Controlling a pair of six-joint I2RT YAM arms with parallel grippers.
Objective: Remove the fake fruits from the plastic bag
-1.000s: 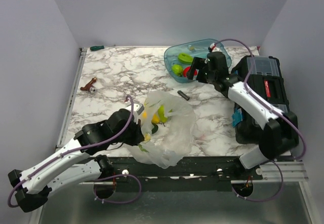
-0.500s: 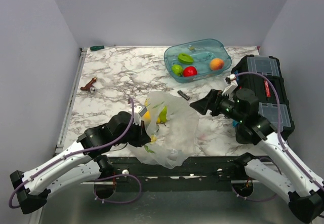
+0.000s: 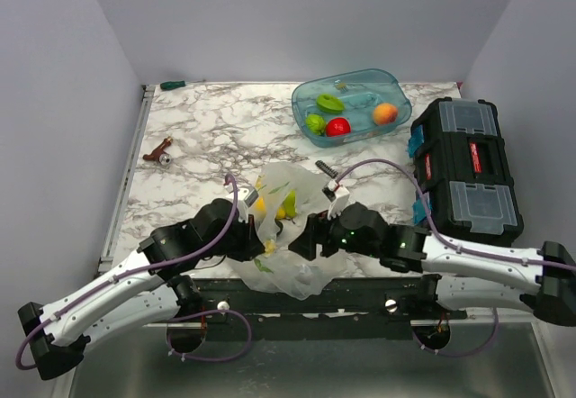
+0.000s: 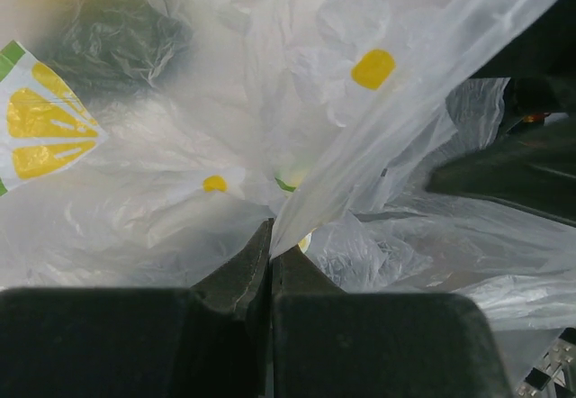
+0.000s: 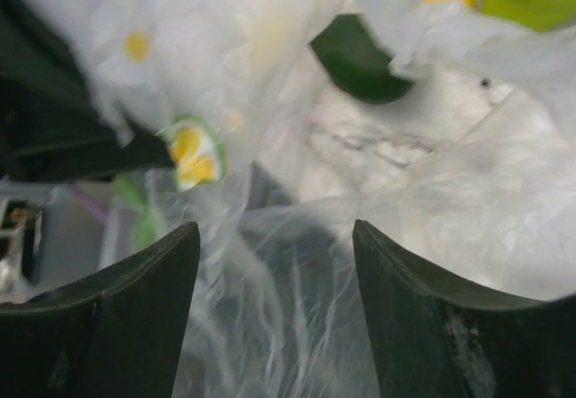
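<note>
The plastic bag (image 3: 306, 209), see-through with lemon prints, lies crumpled at the table's near edge. Yellow and green fake fruits (image 3: 286, 203) show inside it. More fake fruits, green (image 3: 328, 103) and red (image 3: 338, 127), lie in the teal tub (image 3: 396, 92). My left gripper (image 3: 261, 240) is shut on a fold of the bag (image 4: 297, 209) at its left side. My right gripper (image 3: 301, 243) is open at the bag's near right side, its fingers (image 5: 144, 281) on either side of loose film (image 5: 279, 308). A dark green fruit (image 5: 360, 60) shows through the bag.
An orange peach-like ball (image 3: 385, 113) lies in the tub. A black toolbox (image 3: 468, 168) stands at the right. A small dark cylinder (image 3: 326, 168) lies behind the bag. A brown tool (image 3: 159, 154) lies at the left, a green item (image 3: 172, 85) at the back left corner.
My right arm has swung from the tub at the back down to the near side of the bag, with its gripper open. My left gripper has stayed clamped on the bag.
</note>
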